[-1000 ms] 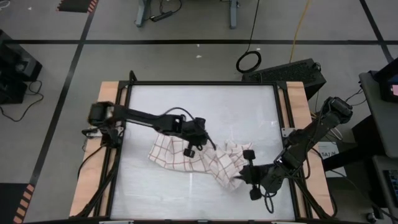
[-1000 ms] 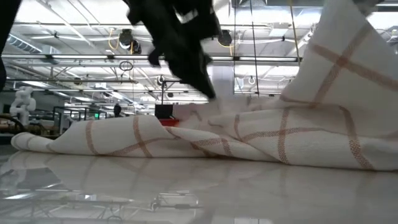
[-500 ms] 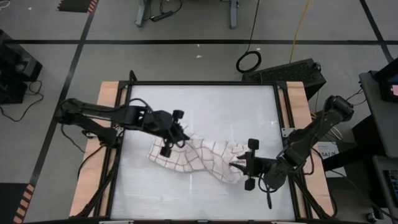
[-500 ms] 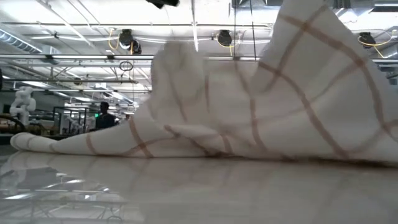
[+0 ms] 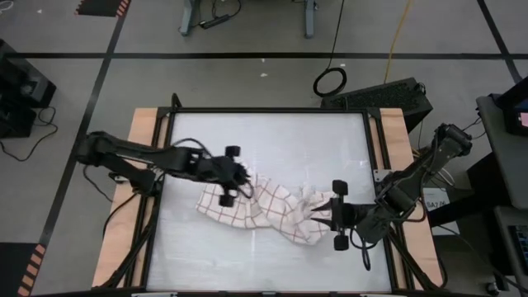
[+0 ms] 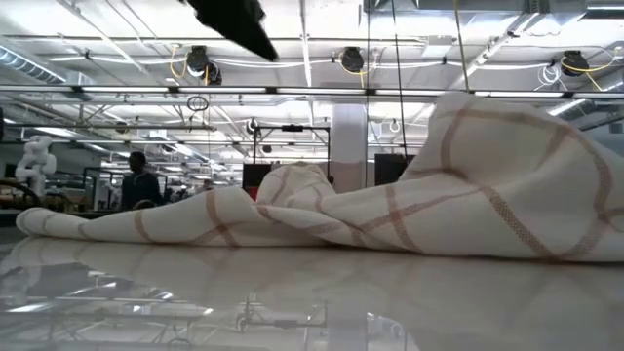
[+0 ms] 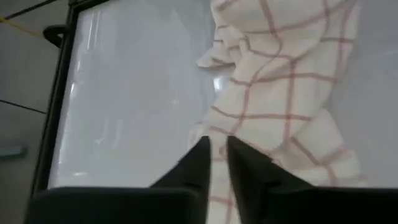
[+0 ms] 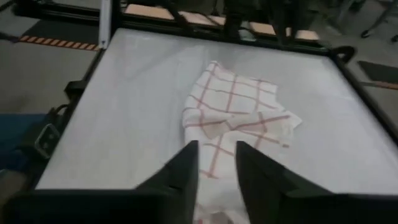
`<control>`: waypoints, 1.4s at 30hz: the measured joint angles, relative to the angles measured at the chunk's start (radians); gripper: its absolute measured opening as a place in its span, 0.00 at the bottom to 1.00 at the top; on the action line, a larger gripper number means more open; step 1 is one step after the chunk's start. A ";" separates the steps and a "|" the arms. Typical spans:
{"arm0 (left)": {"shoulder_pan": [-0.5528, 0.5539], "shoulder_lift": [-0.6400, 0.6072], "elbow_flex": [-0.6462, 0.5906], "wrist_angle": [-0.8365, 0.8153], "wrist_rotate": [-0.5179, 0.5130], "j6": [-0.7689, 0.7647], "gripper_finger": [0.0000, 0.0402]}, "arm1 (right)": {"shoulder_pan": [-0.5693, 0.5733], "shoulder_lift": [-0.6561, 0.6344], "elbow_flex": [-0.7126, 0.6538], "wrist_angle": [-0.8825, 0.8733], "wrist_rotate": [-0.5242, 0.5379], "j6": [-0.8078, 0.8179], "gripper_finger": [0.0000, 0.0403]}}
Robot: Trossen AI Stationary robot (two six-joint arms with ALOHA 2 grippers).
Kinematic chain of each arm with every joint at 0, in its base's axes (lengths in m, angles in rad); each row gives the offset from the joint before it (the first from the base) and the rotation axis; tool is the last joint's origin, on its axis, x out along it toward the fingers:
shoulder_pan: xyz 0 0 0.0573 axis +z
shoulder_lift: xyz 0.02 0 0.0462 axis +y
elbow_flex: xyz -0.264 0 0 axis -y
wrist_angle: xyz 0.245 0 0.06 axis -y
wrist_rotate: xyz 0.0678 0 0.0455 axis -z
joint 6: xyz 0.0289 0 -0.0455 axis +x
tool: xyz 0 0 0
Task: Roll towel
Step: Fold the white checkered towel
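Observation:
The white towel (image 5: 264, 210) with red-brown grid lines lies bunched in a long heap on the white tabletop, nearer the near edge. It also shows in the low view (image 6: 390, 214), with its right part humped up. My left gripper (image 5: 246, 177) is at the heap's far left end, fingers pointing toward the table's right, slightly open above the towel (image 7: 280, 93). My right gripper (image 5: 320, 214) is at the heap's right end, fingers pointing toward the table's left, slightly open above the towel (image 8: 230, 106). My left gripper holds nothing between its two fingers, slanting down from the table's left. The cloth below the fingers lies slack on the table. My right gripper holds nothing, its two fingers above the bunched right end of the towel (image 8: 214, 146), coming from the table's right. That end is humped above the table (image 6: 507, 146); the rest lies slack on it.
The white tabletop (image 5: 272, 136) stretches bare to the far edge inside a black frame (image 5: 268, 110). Wooden side boards (image 5: 142, 124) flank it. A person (image 6: 136, 183) stands far off in the room behind the table.
My left gripper has gone toward the table's left edge. The towel's right end was held up high by my right gripper a second ago and has since sunk into a low, slack heap. Its right end stays humped up.

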 joint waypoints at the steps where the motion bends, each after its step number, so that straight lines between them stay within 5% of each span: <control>1: 0.015 0.027 -0.007 0.025 0.000 0.014 0.22 | 0.000 0.000 0.000 0.000 -0.017 0.000 0.13; 3: 0.052 0.086 -0.012 0.045 -0.013 0.033 0.32 | 0.000 0.006 0.000 0.004 -0.040 0.001 0.04; 6: 0.120 0.169 -0.013 0.059 -0.011 0.068 0.44 | 0.001 0.021 0.000 0.002 -0.049 0.022 0.03; 13: 0.275 0.318 -0.013 0.083 0.341 0.112 0.55 | 0.001 0.066 0.000 -0.005 -0.053 0.046 0.06; 17: 0.295 0.336 -0.013 0.046 0.512 0.174 0.46 | 0.000 0.091 0.000 -0.004 -0.050 0.047 0.05; 23: 0.261 0.335 -0.008 0.040 0.513 0.228 0.05 | -0.030 0.115 0.000 -0.005 0.012 0.043 0.05; 33: 0.197 0.232 0.063 -0.051 0.518 0.177 0.02 | -0.175 0.193 -0.001 0.112 0.006 -0.037 0.09; 42: 0.101 0.099 0.141 -0.122 0.530 0.168 0.01 | -0.409 0.262 -0.001 0.311 -0.314 -0.202 0.36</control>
